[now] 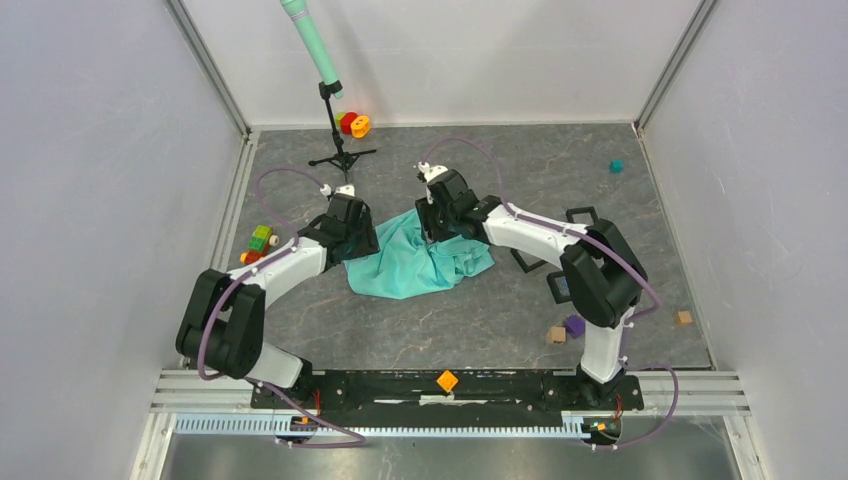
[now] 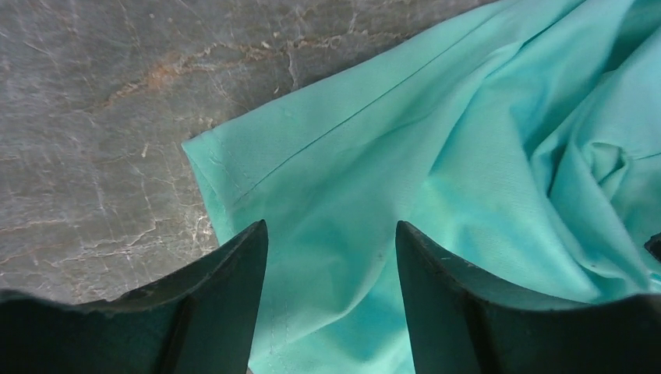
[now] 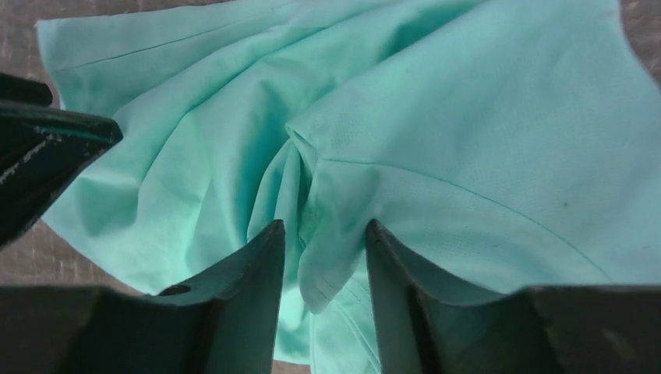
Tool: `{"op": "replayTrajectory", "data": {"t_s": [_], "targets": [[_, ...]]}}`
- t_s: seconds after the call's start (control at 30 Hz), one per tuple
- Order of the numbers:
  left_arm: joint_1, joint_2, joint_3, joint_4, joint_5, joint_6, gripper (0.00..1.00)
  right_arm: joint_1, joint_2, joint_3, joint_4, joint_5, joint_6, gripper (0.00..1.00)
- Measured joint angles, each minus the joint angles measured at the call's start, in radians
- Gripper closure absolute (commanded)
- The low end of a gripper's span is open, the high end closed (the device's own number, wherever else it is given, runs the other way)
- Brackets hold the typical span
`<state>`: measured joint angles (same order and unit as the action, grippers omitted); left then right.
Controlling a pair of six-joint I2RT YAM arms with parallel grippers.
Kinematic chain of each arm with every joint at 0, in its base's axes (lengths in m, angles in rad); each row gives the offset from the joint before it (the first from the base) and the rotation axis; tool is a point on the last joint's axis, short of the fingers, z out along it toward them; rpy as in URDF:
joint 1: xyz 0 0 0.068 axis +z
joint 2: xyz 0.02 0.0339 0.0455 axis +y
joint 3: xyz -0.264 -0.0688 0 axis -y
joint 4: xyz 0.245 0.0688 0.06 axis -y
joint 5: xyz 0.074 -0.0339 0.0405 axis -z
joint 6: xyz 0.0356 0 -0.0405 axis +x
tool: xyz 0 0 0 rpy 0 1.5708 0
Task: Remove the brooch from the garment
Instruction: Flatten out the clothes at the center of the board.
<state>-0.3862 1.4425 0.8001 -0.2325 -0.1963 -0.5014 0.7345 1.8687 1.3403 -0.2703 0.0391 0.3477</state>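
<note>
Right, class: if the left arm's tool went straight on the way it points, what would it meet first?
Most likely the turquoise-green soft cloth T-shirt, on flat cloth beside a stitched hem; the left tool points at it, depth unclear.

The grey marbled table [image 1: 480, 310] carries the crumpled turquoise garment [image 1: 410, 265], spread beneath the left fingers [image 2: 210, 312] and the right fingers [image 3: 234, 304]. Coloured blocks [image 1: 260, 240] lie left of the left fingers; a teal cube [image 1: 616, 166] sits well off beyond the right fingers.
</note>
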Motion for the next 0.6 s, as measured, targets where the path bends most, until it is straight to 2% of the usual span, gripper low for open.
{"op": "replayTrajectory", "data": {"t_s": [0.1, 0.17, 0.2, 0.33, 0.43, 0.6], "targets": [[0.015, 0.037, 0.000, 0.000, 0.035, 0.000, 0.45, 0.003, 0.027, 0.010, -0.023, 0.014, 0.011, 1.00], [0.024, 0.050, 0.000, 0.003, 0.062, 0.000, 0.50, 0.002, 0.024, 0.010, -0.051, 0.035, 0.014, 1.00], [0.029, 0.055, 0.000, 0.007, 0.078, 0.000, 0.57, 0.001, 0.018, 0.010, -0.062, 0.048, 0.016, 1.00], [0.045, 0.097, 0.001, 0.023, 0.130, 0.000, 0.97, -0.015, -0.077, -0.013, -0.096, 0.082, 0.011, 1.00], [0.056, 0.117, 0.001, 0.024, 0.150, -0.002, 0.98, -0.054, -0.191, -0.041, -0.118, 0.087, 0.007, 1.00], [0.100, 0.113, 0.006, 0.029, 0.153, -0.009, 0.98, -0.226, -0.340, -0.045, -0.142, 0.055, 0.002, 1.00]]}}
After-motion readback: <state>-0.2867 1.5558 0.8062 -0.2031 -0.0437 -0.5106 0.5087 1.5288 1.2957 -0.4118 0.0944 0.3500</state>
